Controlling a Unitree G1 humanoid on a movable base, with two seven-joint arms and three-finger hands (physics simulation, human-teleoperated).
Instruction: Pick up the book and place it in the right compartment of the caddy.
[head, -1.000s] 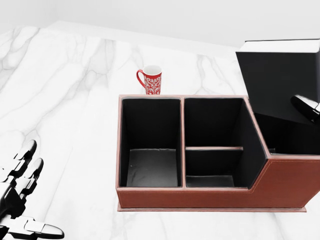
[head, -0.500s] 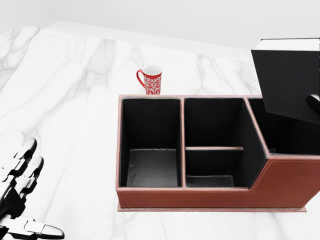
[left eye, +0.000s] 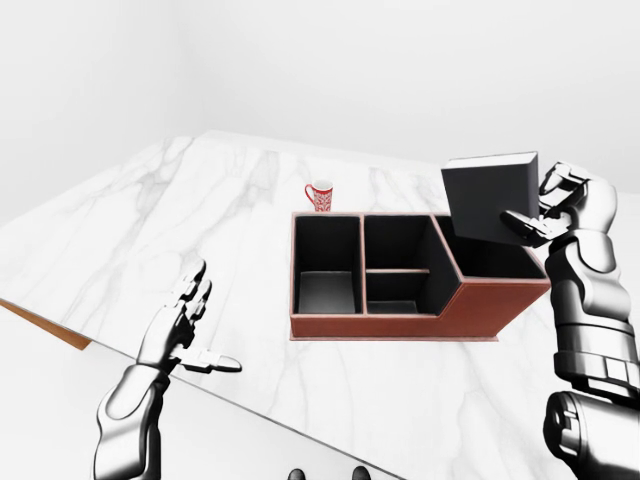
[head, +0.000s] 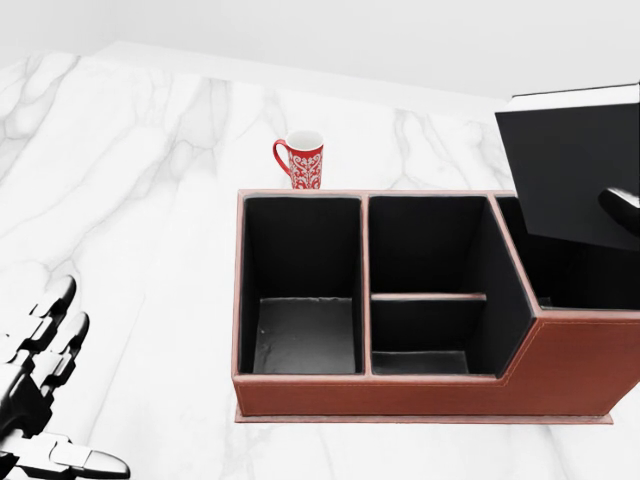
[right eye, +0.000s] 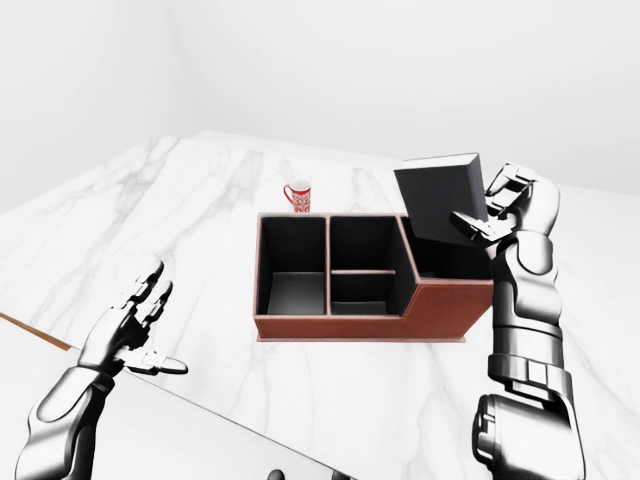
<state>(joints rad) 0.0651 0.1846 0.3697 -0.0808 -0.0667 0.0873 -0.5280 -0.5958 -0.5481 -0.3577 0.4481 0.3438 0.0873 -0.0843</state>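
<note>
The black book (left eye: 490, 198) is held upright and tilted in my right hand (left eye: 550, 210), whose fingers close round its right edge. It hangs just above the right compartment of the brown caddy (left eye: 440, 318); it also shows in the head view (head: 575, 170) at the right edge. The caddy's left and middle compartments are black inside and hold nothing. My left hand (left eye: 185, 325) is open, fingers spread, low at the left over the marble table (left eye: 150, 220), far from the caddy.
A red and white patterned mug (left eye: 320, 195) stands just beyond the caddy's left compartment. The table's near edge (left eye: 250, 415) runs diagonally across the bottom of the eye views.
The book in my right hand has shifted to the right and now tilts a little over the right compartment. The left hand has not moved.
</note>
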